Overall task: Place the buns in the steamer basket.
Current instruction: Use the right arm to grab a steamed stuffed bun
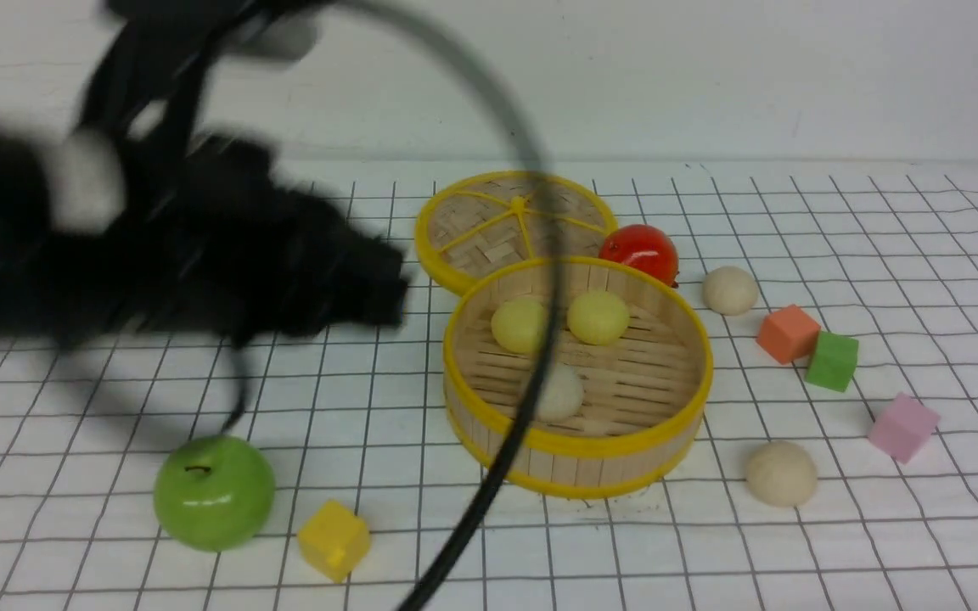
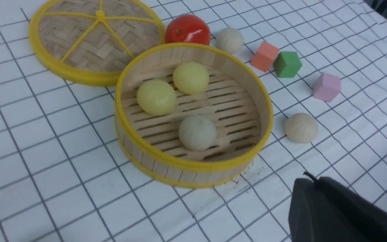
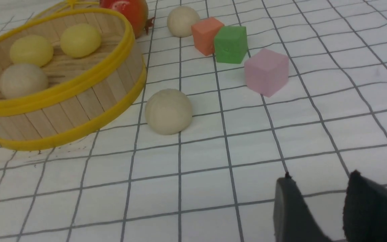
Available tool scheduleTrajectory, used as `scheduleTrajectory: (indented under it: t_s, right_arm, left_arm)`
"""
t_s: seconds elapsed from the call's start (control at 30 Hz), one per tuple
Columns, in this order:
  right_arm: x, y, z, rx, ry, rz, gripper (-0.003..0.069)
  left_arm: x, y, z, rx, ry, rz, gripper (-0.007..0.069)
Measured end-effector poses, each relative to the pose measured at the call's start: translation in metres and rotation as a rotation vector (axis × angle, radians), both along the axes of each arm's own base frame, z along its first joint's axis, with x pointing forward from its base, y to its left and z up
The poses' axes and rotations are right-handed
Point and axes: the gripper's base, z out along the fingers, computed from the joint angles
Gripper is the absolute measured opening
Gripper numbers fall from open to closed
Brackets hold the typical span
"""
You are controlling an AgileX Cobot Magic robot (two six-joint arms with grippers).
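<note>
Reaching for the next bun falls to your right arm: two cream buns sit on the table [image 1: 922,526] right of the basket [image 1: 578,445], the near bun [image 1: 781,473] near its wall, the far bun [image 1: 730,289] by the tomato [image 1: 639,252]. Your right jaws stand apart and empty, with the near bun ahead of them. Your left jaws are together, holding nothing, left of the basket, which already holds three buns [image 2: 197,132]
</note>
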Motion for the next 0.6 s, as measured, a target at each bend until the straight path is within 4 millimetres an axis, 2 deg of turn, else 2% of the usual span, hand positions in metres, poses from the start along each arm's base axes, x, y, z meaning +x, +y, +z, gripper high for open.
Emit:
scheduleTrajectory:
  t_s: [0.03, 0.1, 0.13, 0.27, 0.47, 0.57, 0.6]
  right_arm:
    - [0.000, 0.001, 0.001, 0.071, -0.008, -0.007, 0.0239]
    - [0.001, 0.002, 0.001, 0.163, -0.021, -0.018, 0.0239]
    - [0.002, 0.004, 0.004, 0.297, -0.043, -0.031, 0.0239]
    - [0.003, 0.005, 0.016, 0.664, -0.129, -0.071, 0.0239]
    - [0.004, -0.003, 0.032, 0.806, -0.320, -0.107, 0.0239]
    - [0.002, 0.000, 0.040, 0.805, -0.296, -0.080, 0.0239]
    - [0.002, 0.003, 0.049, 0.759, -0.259, -0.050, 0.0239]
  left_arm:
    - [-0.010, 0.008, -0.014, -0.010, -0.009, 0.008, -0.0013]
    - [-0.025, 0.019, -0.023, -0.038, -0.040, 0.017, -0.0013]
    - [-0.041, 0.031, -0.044, -0.064, -0.057, 0.031, -0.0013]
    - [-0.074, 0.057, -0.079, -0.194, -0.172, 0.075, -0.0013]
    - [-0.095, 0.073, -0.117, -0.229, -0.201, 0.090, -0.0013]
    - [-0.096, 0.074, -0.128, -0.211, -0.178, 0.091, -0.0013]
    - [-0.096, 0.074, -0.130, -0.205, -0.170, 0.091, -0.0013]
